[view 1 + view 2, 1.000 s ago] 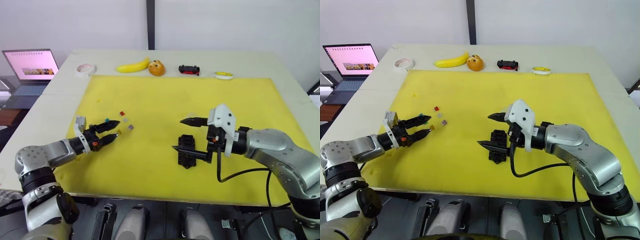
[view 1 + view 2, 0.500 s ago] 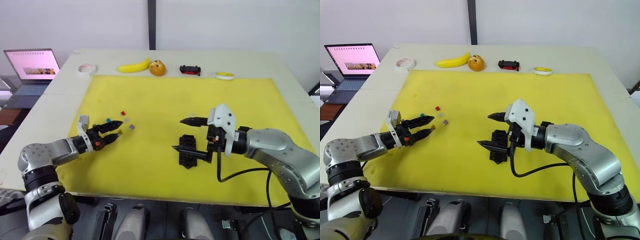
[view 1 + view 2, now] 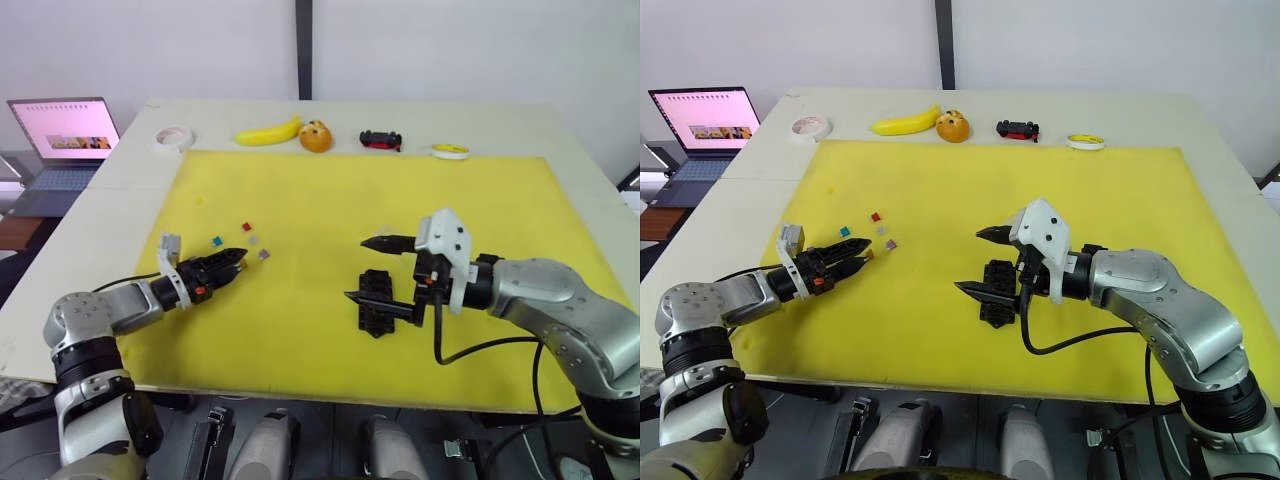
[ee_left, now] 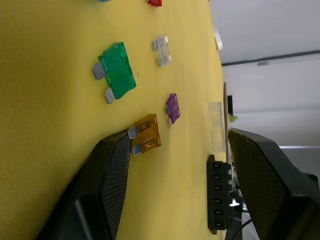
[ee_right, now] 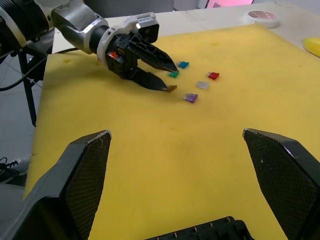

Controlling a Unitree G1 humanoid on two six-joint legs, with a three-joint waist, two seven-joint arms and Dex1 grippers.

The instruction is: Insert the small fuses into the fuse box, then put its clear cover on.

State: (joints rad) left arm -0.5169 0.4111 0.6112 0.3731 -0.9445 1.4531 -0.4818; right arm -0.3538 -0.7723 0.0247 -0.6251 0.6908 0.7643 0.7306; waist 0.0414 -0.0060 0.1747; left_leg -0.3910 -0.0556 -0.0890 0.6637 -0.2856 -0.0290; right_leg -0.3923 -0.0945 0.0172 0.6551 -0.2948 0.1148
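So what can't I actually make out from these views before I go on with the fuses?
- Fuse box slots, head views: too small, and the right hand crosses the box, so filled or empty is unclear.
- Fuse box, right wrist view: cut off by the frame edge, top rim alone in view.
- Orange fuse, left wrist view: sits at a finger of the left hand; contact unclear.
- Clear cover, left wrist view: faint, its outline barely readable.
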